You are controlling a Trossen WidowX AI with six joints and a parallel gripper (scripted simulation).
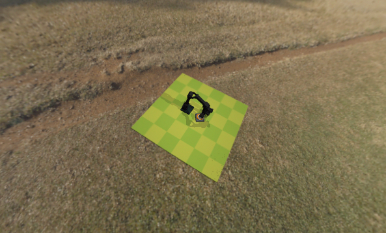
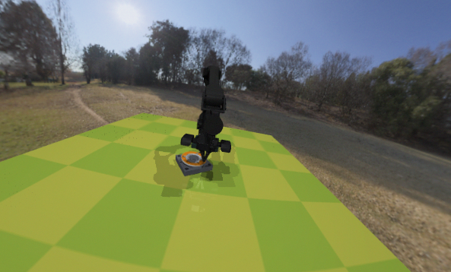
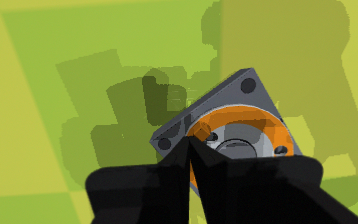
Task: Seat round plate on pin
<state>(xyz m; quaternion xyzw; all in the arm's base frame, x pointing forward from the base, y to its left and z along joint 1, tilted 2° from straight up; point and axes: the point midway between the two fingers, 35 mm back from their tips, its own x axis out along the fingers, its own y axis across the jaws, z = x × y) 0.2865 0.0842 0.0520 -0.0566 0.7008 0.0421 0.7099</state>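
Note:
The round plate (image 2: 185, 156) (image 3: 231, 115) has an orange outer ring and a light grey middle, and it sits around the post (image 3: 237, 148) on the dark grey square base (image 2: 192, 171) (image 3: 226, 93). Its orange tab (image 3: 201, 131) is just ahead and to the right of my fingertips in the wrist view. A dark hole (image 3: 211, 136) shows beside the tab. My gripper (image 2: 204, 160) (image 3: 188, 140) is shut and empty, with its tips low at the plate's edge by the tab; contact is not clear. I cannot make out the pin or tell whether the plate lies flat. My fingers hide the plate's near part.
The base stands on a green checkered mat (image 1: 181, 138) (image 2: 208, 235). It has dark round holes (image 3: 248, 85) (image 3: 164, 144) near its corners. The arm's own mount (image 1: 187, 109) stands close by in the top view. Arm shadows fall across the base and mat.

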